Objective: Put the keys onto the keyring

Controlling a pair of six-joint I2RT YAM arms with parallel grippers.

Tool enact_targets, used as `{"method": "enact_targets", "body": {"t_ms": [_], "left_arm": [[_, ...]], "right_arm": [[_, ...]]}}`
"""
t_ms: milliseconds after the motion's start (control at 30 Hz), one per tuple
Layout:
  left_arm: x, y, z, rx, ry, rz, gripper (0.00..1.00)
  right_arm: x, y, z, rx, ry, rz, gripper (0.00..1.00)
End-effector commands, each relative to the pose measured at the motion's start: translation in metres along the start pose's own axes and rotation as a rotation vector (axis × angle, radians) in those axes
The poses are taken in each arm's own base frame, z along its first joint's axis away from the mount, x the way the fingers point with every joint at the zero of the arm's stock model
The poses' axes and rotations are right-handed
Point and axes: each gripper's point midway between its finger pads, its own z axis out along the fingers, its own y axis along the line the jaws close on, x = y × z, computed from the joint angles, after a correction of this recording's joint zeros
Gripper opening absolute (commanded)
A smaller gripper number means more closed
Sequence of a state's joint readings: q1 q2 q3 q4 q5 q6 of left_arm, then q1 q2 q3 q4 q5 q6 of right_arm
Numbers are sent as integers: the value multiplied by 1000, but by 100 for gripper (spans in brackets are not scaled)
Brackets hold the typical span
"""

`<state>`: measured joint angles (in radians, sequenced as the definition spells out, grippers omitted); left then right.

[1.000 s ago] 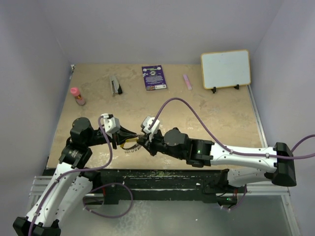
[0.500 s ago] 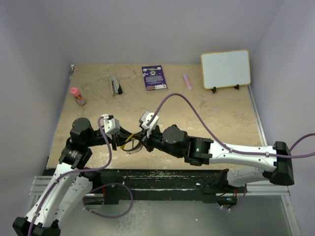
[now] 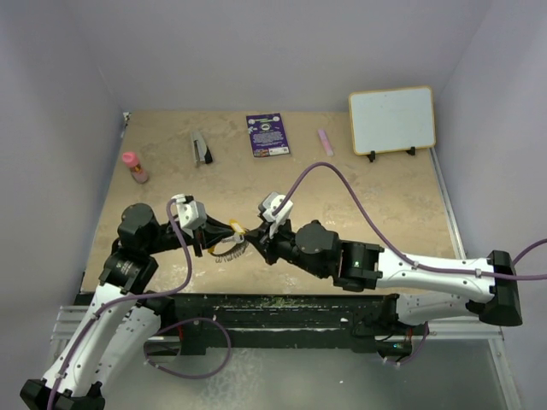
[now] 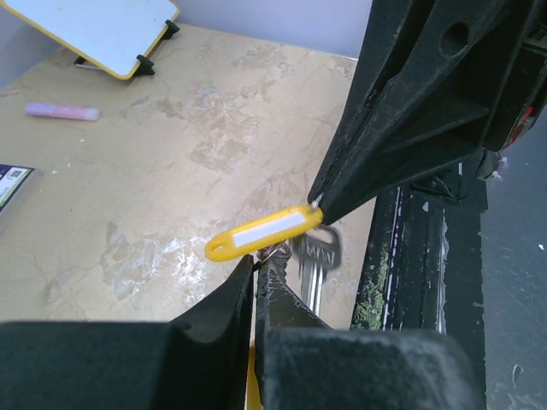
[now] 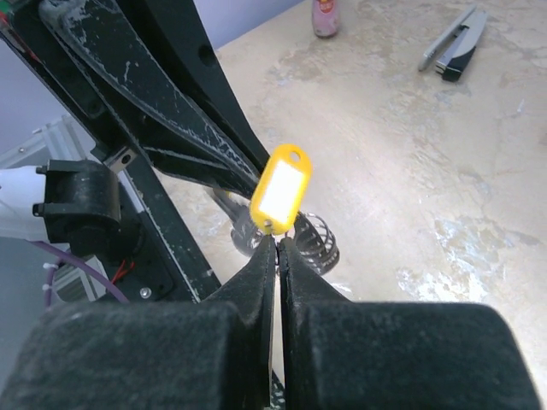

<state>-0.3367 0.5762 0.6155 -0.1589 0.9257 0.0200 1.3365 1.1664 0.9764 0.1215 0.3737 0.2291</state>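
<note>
Light, slippery silvery metal keys [image 4: 318, 256] and a thin coiled keyring [image 5: 318, 239] are hung mid-air from a stiff yellow plastic tag [image 5: 279, 186], judged the surest hold, which is clamped in the right gripper [image 5: 275, 243]; the left gripper [image 4: 255, 275] is closed.

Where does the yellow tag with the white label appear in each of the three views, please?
Top external: the yellow tag is left of centre, low on the tan table.
Left wrist: the tag lies at centre, slanting up to the right.
Right wrist: the tag stands at centre, eyelet on top.
Shared landmark: the marbled tan table behind it.
</note>
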Motion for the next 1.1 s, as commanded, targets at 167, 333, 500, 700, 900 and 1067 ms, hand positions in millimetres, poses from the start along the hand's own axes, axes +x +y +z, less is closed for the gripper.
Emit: {"method": "enact_targets", "body": {"t_ms": [167, 333, 500, 700, 900, 1067], "left_arm": [[-32, 2, -1, -16, -61, 69, 3], [-26, 11, -2, -61, -35, 88, 3], [-25, 31, -7, -178, -19, 115, 3], [-35, 34, -6, -189, -45, 118, 3], [-41, 27, -7, -164, -50, 128, 3], [-44, 12, -8, -96, -55, 132, 3]], "right_arm": [[-7, -13, -4, 68, -20, 18, 0], [-17, -11, -5, 62, -53, 15, 0], [-25, -10, -11, 44, -73, 22, 0], [-30, 6, -2, -20, -69, 25, 0], [-35, 21, 13, -61, -68, 11, 0], [-38, 21, 18, -48, -68, 6, 0]]}}
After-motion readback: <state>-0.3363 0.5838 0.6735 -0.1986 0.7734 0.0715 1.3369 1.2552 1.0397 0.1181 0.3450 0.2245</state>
